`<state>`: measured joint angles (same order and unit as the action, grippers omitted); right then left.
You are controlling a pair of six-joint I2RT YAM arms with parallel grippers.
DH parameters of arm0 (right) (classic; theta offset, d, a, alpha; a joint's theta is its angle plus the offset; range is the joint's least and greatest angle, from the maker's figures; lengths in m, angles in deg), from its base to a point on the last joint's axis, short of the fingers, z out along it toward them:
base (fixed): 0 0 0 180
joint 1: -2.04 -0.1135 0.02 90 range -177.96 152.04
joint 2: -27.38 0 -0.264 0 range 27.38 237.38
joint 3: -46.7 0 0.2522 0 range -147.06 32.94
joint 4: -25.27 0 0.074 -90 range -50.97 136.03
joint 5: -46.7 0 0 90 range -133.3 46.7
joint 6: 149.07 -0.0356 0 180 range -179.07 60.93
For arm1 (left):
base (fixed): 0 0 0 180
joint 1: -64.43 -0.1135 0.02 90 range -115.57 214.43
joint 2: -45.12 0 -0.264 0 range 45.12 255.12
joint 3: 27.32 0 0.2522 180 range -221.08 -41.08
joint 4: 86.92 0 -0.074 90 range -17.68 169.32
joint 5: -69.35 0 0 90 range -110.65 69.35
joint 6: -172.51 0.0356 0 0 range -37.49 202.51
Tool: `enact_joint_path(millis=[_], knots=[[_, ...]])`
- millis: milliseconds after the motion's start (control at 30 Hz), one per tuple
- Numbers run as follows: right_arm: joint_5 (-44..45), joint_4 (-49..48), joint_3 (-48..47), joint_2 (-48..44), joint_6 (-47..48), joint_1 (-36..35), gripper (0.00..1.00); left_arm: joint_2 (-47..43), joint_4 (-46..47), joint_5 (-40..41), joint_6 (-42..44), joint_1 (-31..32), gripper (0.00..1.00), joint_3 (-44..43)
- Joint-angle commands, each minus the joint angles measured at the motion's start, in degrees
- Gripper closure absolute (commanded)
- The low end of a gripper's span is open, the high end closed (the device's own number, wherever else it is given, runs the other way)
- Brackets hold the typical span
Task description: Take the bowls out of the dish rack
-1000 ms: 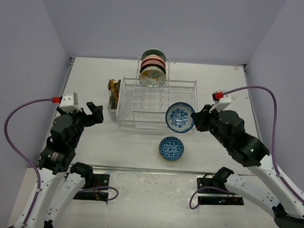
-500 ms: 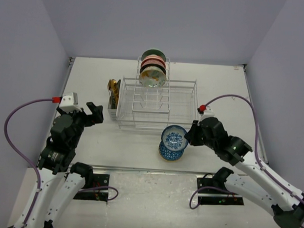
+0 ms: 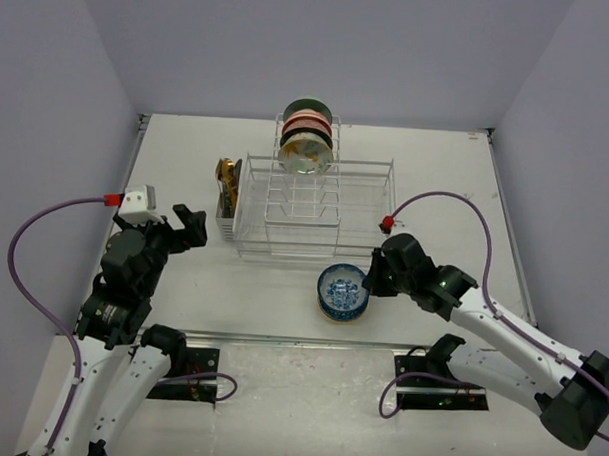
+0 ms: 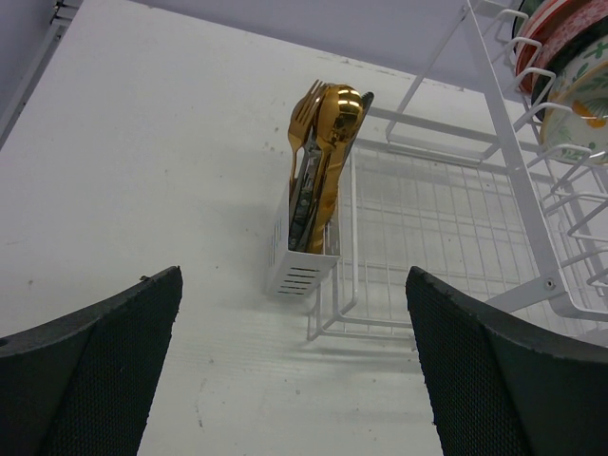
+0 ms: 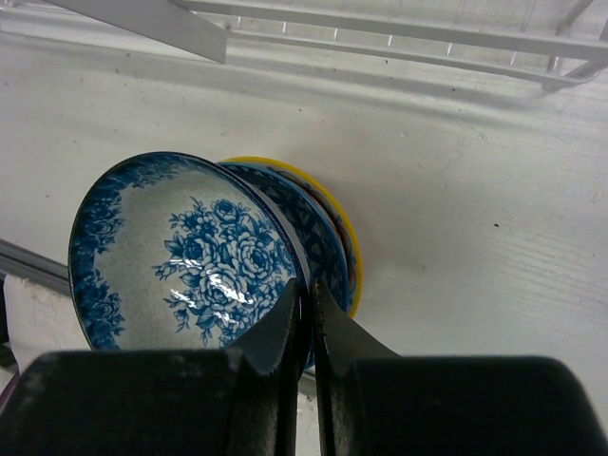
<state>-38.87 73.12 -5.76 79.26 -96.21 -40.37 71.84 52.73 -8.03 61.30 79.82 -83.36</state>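
My right gripper [image 3: 367, 282] is shut on the rim of a blue-and-white floral bowl [image 3: 342, 285], holding it tilted over a second blue patterned bowl [image 3: 343, 307] on the table in front of the white dish rack [image 3: 315, 208]. The right wrist view shows the held bowl [image 5: 185, 256], its rim pinched at my gripper [image 5: 306, 294], and the yellow-rimmed lower bowl [image 5: 337, 242] behind it. Several bowls [image 3: 307, 140] stand upright in the rack's far slot row. My left gripper [image 3: 187, 227] is open and empty, left of the rack [image 4: 446, 237].
A small white utensil holder with gold cutlery [image 3: 227, 188] hangs on the rack's left end; it also shows in the left wrist view [image 4: 318, 180]. The table's near edge [image 3: 301, 340] runs just below the two bowls.
My right gripper carried the floral bowl from the rack's right front corner down and left, and lowered it onto the blue bowl on the table. The left arm has not moved.
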Motion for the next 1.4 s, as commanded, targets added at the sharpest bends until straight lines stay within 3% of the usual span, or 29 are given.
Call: enact_joint_path(millis=[0,433,800,1033,1167,1367], knots=[[-1.09,-4.90,0.99,0.50,-3.02,0.05,1.00,-0.61,2.07,-0.67,1.70,-0.54,0.00,0.09],[-0.56,-8.77,6.00,-0.81,-6.71,0.05,1.00,-0.44,2.16,-1.20,1.79,-0.11,0.00,0.09],[0.14,-6.76,5.13,-3.18,-6.71,0.05,0.71,-0.35,2.16,-1.02,1.88,-0.11,0.00,0.09],[2.34,-4.03,3.81,-3.19,-5.83,0.05,0.62,-0.09,2.15,-0.76,1.88,-0.11,0.00,0.09],[4.62,-1.75,3.02,-3.89,-5.83,0.05,0.66,0.17,2.16,-0.85,1.79,-0.11,0.00,0.09],[6.47,-0.95,3.37,-3.46,-6.01,0.05,0.86,0.88,1.98,-0.58,1.70,-0.11,0.00,-0.08]])
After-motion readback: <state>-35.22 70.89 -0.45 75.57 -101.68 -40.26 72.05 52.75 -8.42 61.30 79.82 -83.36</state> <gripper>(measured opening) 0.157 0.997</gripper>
